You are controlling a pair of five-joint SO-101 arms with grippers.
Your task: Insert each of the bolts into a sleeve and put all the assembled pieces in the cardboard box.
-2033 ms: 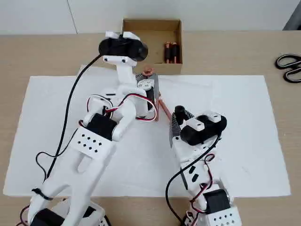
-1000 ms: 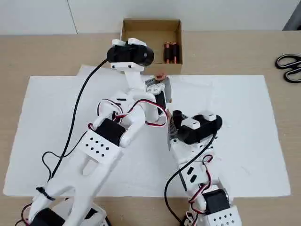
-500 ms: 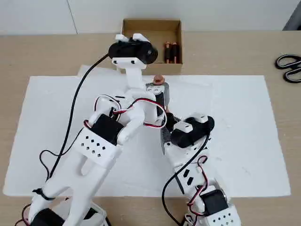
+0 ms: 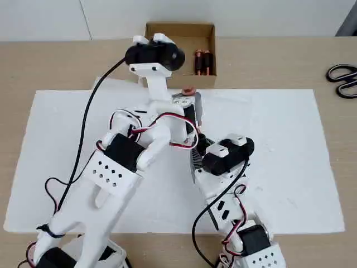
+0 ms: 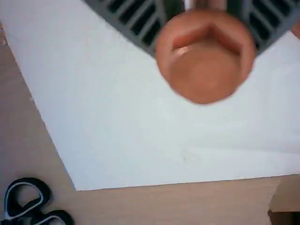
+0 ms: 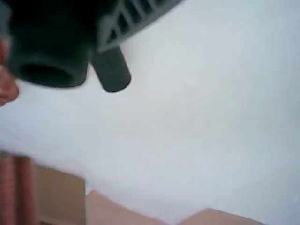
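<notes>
My left gripper [image 4: 190, 106] is shut on a copper bolt [image 4: 189, 91], just in front of the cardboard box [image 4: 167, 34]. In the left wrist view the bolt's hex head [image 5: 205, 61] sits between the grey fingers [image 5: 126, 14]. Close in front of it, my right gripper [image 4: 196, 149] is shut on a black sleeve [image 6: 47, 54], held above the sheet. The sleeve's open end faces the bolt, whose copper edge [image 6: 6, 89] shows beside it. Two assembled pieces [image 4: 203, 61] lie in the box's right corner.
A white sheet [image 4: 290, 145] covers the middle of the wooden table. Black scissors [image 4: 343, 78] lie at the far right edge, off the sheet. The two arms stand close together near the sheet's centre; its right and left parts are bare.
The left gripper has carried the bolt to the right, along the box's front. The right gripper has drawn left and toward the left arm with the sleeve.
</notes>
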